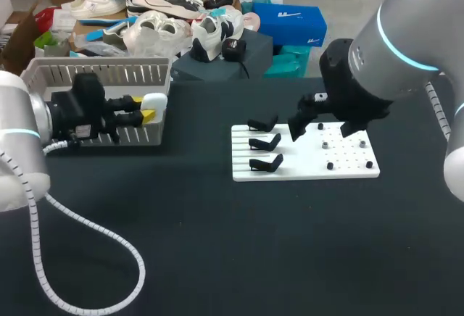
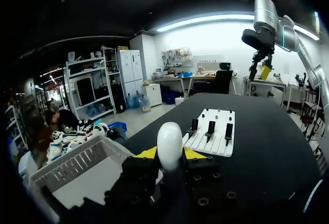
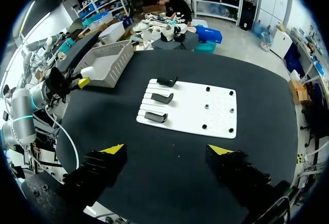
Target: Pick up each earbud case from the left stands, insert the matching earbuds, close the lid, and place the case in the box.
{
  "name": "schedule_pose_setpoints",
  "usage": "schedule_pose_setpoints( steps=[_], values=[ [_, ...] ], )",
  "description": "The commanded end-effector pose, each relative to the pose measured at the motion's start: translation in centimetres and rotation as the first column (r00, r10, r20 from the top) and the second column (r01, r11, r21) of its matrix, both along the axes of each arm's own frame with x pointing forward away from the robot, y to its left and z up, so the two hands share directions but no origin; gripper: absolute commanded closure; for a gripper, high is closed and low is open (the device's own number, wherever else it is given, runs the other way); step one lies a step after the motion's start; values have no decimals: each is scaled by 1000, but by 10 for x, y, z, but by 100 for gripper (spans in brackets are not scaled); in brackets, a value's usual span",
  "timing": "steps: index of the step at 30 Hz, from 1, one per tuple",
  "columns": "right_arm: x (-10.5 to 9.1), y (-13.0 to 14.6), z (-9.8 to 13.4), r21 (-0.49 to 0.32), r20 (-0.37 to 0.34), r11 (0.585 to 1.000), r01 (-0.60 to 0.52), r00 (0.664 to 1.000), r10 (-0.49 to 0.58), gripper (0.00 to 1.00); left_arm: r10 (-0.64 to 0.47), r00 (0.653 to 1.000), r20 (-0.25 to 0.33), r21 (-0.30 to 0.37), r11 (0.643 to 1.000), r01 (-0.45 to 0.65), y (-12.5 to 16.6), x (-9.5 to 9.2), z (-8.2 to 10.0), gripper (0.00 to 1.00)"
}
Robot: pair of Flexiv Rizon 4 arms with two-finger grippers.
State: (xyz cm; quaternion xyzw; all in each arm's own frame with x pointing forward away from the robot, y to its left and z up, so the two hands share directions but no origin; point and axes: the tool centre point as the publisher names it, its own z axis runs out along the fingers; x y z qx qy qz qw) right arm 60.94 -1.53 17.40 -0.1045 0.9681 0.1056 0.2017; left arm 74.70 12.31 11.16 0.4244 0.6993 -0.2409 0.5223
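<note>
My left fingers clench the white earbud case; the box stands beneath them. Releasing here could drop it into the box. My right fingers hang spread, empty.

The table has a matt black, faintly grainy top. Right of centre, the board is smooth white plastic with matt black stands. At upper left the basket is slatted white plastic and the case is smooth, glossy white plastic. The right arm at upper right has a satin grey shell. The hose at lower left is ribbed white plastic.
</note>
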Motion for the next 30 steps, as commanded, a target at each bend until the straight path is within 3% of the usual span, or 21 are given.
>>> schedule_pose_setpoints(
  steps=[1,15,20,21,22,23,30],
  values=[
    [-2,-1,-1,2,9,1000,4,1000,-4,0,304,947,108,17,951,-308,2,18,-9,100],
    [-2,-1,-1,2,9,1000,4,1000,-4,0,508,859,66,90,854,-512,57,77,-31,100],
    [-2,-1,-1,2,9,1000,4,1000,-4,0,520,853,49,103,846,-523,67,85,-38,99],
    [-2,-1,-1,2,9,1000,4,1000,-4,0,515,856,51,101,850,-518,67,85,-38,86],
    [-2,-1,-1,2,9,1000,4,1000,-4,0,518,854,58,112,846,-521,67,85,-38,55],
    [-2,-1,-1,2,9,1000,4,1000,-4,0,512,856,66,121,848,-516,67,86,-37,0],
    [-2,-1,-1,2,9,1000,4,1000,-4,0,458,882,111,86,880,-468,51,70,-17,0]
  ],
)
